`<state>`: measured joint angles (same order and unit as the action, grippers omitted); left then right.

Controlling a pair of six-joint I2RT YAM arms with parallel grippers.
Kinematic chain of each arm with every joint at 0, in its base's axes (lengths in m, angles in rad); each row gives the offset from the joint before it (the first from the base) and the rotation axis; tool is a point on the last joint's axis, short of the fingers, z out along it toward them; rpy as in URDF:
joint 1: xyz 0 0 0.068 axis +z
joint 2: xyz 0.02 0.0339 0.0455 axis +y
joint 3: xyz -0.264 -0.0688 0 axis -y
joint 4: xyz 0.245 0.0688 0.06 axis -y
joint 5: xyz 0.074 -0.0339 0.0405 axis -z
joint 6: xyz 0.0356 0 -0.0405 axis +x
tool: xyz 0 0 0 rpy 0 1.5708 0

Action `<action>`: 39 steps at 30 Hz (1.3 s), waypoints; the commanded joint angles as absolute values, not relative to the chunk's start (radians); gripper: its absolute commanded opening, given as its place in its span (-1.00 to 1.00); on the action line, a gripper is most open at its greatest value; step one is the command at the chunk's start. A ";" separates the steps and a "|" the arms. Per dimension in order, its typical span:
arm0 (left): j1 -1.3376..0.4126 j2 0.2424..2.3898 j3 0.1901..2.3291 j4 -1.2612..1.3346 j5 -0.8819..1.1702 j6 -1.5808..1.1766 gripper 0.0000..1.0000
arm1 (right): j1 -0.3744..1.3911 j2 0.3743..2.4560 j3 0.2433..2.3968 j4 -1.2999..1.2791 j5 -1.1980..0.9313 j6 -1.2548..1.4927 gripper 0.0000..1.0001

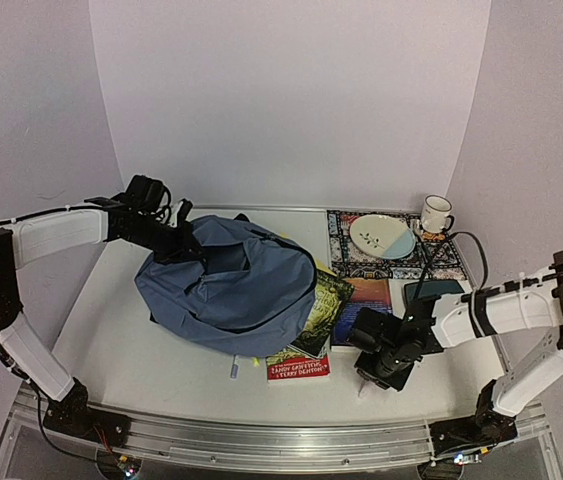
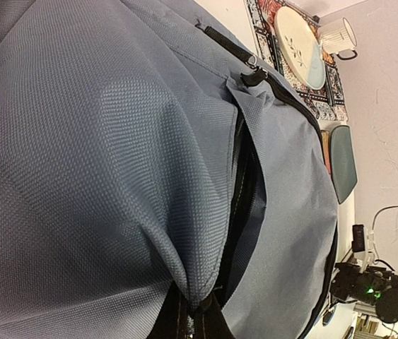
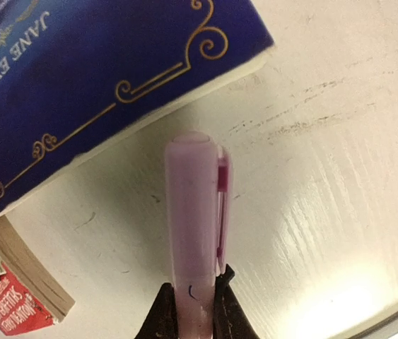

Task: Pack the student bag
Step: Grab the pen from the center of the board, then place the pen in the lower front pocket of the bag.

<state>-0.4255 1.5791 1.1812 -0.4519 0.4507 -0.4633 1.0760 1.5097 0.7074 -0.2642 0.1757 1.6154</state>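
1. Nearest, the right gripper (image 3: 193, 296) has its jaws pinching a slim lilac plastic pen (image 3: 195, 212) over the white counter (image 3: 340, 141). The fingers hide the pen's lower end.
2. Just beyond lie a navy paperback book (image 3: 100, 78) and a red paperback (image 1: 299, 368). The bag overlaps the pile, so the number of books cannot be told.
3. Mid-counter slumps the soft slate-blue fabric student bag (image 1: 226, 290). It looks light and limp, and it is likely to sag and close its own mouth. The stitched dark zip edge (image 2: 244, 176) is probably the firmest hold.
4. At its far-left side, the left gripper (image 1: 176, 240) appears to have its jaws closed on a fabric fold beside the zip, its fingertips just in view. The bag's interior is too dark to read.
5. Farthest stand a pale round plate (image 1: 381, 235) and a white mug (image 1: 436, 213) on a patterned mat (image 1: 341, 250).
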 commanded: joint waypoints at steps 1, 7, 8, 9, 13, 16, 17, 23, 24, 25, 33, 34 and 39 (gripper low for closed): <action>-0.434 1.588 1.215 -0.411 0.493 -0.433 -1.00 | 1.077 1.426 0.758 -0.417 0.207 1.569 -1.00; -0.434 1.600 1.244 -0.412 0.506 -0.411 -1.00 | 1.075 1.408 0.967 -0.514 0.278 1.342 -1.00; -0.435 1.601 1.249 -0.411 0.510 -0.410 -1.00 | 1.075 1.415 1.004 -0.513 0.285 1.323 -1.00; -0.436 1.603 1.252 -0.411 0.516 -0.409 -1.00 | 1.076 1.432 1.038 -0.514 0.291 1.276 -1.00; -0.436 1.605 1.266 -0.411 0.543 -0.407 -1.00 | 1.076 1.522 1.218 -0.505 0.276 1.128 -1.00; -0.442 1.606 1.274 -0.411 0.551 -0.391 -1.00 | 1.066 1.615 1.326 -0.437 0.199 1.015 -1.00; -0.443 1.604 1.275 -0.410 0.551 -0.388 -1.00 | 1.057 1.628 1.346 -0.400 0.176 0.990 -1.00; -0.449 1.622 1.302 -0.411 0.533 -0.359 -1.00 | 0.965 1.787 1.434 -0.141 -0.134 0.933 -1.00; -0.451 1.629 1.308 -0.411 0.528 -0.351 -1.00 | 0.953 1.819 1.475 -0.118 -0.176 0.931 -1.00; -0.452 1.632 1.310 -0.411 0.525 -0.345 -1.00 | 0.943 1.836 1.484 -0.110 -0.204 0.929 -1.00; -0.464 1.672 1.334 -0.415 0.446 -0.328 -1.00 | 0.869 2.071 1.758 -0.058 -0.461 0.940 -1.00; -0.469 1.678 1.339 -0.415 0.439 -0.328 -1.00 | 0.861 2.101 1.782 -0.040 -0.487 0.950 -1.00; -0.509 1.692 1.377 -0.415 0.387 -0.271 -1.00 | 0.836 2.209 1.849 0.040 -0.589 1.025 -1.00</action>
<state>-0.4786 1.6909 1.2999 -0.4667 0.4252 -0.3328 0.8501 2.1387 1.7840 -0.0235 -0.4591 0.9695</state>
